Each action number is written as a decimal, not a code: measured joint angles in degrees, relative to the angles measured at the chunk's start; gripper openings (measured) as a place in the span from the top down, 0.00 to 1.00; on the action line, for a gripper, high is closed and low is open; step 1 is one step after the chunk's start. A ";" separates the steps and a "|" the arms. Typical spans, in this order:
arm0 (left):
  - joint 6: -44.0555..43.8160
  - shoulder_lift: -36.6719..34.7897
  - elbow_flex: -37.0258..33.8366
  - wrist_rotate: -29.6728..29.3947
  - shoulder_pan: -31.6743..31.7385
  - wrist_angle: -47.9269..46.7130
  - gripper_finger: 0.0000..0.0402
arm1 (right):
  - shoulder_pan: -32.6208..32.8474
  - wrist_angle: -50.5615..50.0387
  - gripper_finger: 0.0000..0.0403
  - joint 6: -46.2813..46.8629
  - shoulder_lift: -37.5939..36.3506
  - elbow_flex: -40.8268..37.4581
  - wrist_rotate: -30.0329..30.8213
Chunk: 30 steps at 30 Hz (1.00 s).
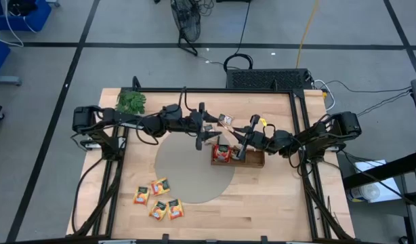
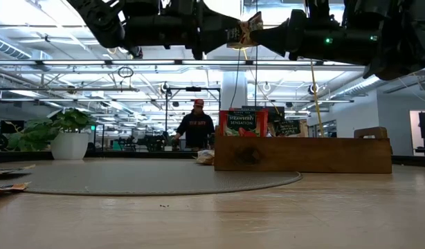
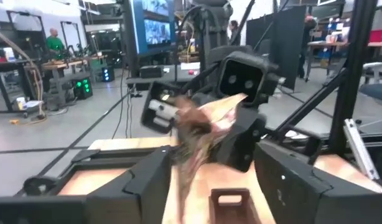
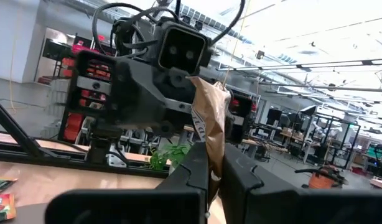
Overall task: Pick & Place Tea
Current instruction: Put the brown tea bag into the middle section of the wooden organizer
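A brownish tea sachet (image 1: pixel 226 120) hangs in the air over the wooden tray (image 1: pixel 254 161), with my right gripper (image 4: pixel 214 155) shut on it. My left gripper (image 3: pixel 213 155) faces it from the table's left, open, one finger on either side of the sachet (image 3: pixel 200 127); whether they touch it I cannot tell. Red sachets (image 1: pixel 221 153) stand upright in the tray's left end, one reading as strawberry (image 2: pixel 242 123). Several orange sachets (image 1: pixel 158 200) lie flat on the table's near left part. My right gripper pinches one end of the sachet (image 4: pixel 209 142) between its two fingers. The fingers come from the table's right, slanting a little upward. The rest of the sachet (image 4: pixel 211 106) sticks out past the fingertips, crumpled, lifted clear above the tray.
A grey round mat (image 1: pixel 188 169) covers the table's middle, and the tray stands on its right edge. A green leafy sprig (image 1: pixel 131 102) sits at the far left corner. Black frame rails (image 1: pixel 301 135) run along the table's sides.
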 joint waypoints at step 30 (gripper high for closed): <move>14.14 -0.93 23.51 -26.83 -8.78 -62.04 1.00 | -0.42 -10.58 0.81 3.69 -6.73 0.02 22.39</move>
